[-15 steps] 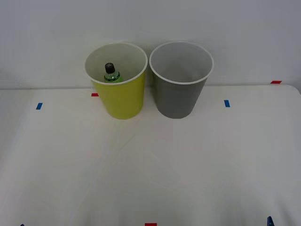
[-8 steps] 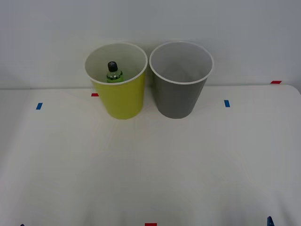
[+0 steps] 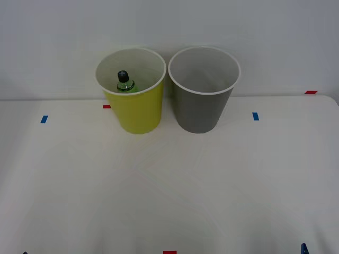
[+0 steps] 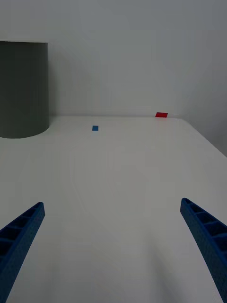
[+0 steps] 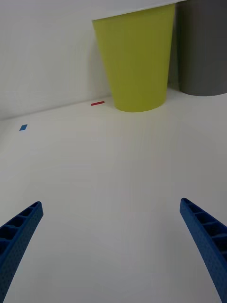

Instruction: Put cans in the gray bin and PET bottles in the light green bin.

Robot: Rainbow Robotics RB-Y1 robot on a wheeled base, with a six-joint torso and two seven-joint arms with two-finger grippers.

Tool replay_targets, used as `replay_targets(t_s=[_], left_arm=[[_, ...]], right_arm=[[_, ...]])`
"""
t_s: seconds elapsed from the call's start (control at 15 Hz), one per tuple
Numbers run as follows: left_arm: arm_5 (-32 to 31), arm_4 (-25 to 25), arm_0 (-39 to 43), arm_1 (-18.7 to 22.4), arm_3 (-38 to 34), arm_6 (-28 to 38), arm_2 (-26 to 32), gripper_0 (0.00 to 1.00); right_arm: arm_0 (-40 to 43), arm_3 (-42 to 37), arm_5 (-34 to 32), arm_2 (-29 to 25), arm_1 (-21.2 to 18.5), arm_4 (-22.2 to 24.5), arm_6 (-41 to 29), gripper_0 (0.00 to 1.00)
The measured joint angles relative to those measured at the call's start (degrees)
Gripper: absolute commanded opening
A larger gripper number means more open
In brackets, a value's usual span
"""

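White table (image 3: 169, 190) holds the green bin (image 3: 133, 108), bottle (image 3: 125, 82) inside, and gray bin (image 3: 201, 106), both well ahead of the wide-spread left gripper (image 5: 111, 246) and right gripper (image 4: 111, 246).

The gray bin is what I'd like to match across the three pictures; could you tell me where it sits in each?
Front view: the gray bin stands right of centre at the table's far edge, beside the light green bin.
Right wrist view: its gray wall fills the upper left corner.
Left wrist view: it is cut off at the upper right, next to the light green bin.
Landmark shared by the front and right wrist views only: the blue tape mark right of the gray bin.
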Motion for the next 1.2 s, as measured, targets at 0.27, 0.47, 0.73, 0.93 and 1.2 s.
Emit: replay_targets(t_s=[0.27, 0.47, 0.73, 0.93, 1.2], left_arm=[[0.0, 0.0, 0.0, 0.0, 0.0, 0.0, 0.0, 1.0], [0.0, 0.0, 0.0, 0.0, 0.0, 0.0, 0.0, 1.0], [0.0, 0.0, 0.0, 0.0, 0.0, 0.0, 0.0, 1.0], [0.0, 0.0, 0.0, 0.0, 0.0, 0.0, 0.0, 1.0], [0.0, 0.0, 0.0, 0.0, 0.0, 0.0, 0.0, 1.0]], right_arm=[[0.0, 0.0, 0.0, 0.0, 0.0, 0.0, 0.0, 1.0], [0.0, 0.0, 0.0, 0.0, 0.0, 0.0, 0.0, 1.0], [0.0, 0.0, 0.0, 0.0, 0.0, 0.0, 0.0, 1.0], [0.0, 0.0, 0.0, 0.0, 0.0, 0.0, 0.0, 1.0], [0.0, 0.0, 0.0, 0.0, 0.0, 0.0, 0.0, 1.0]])
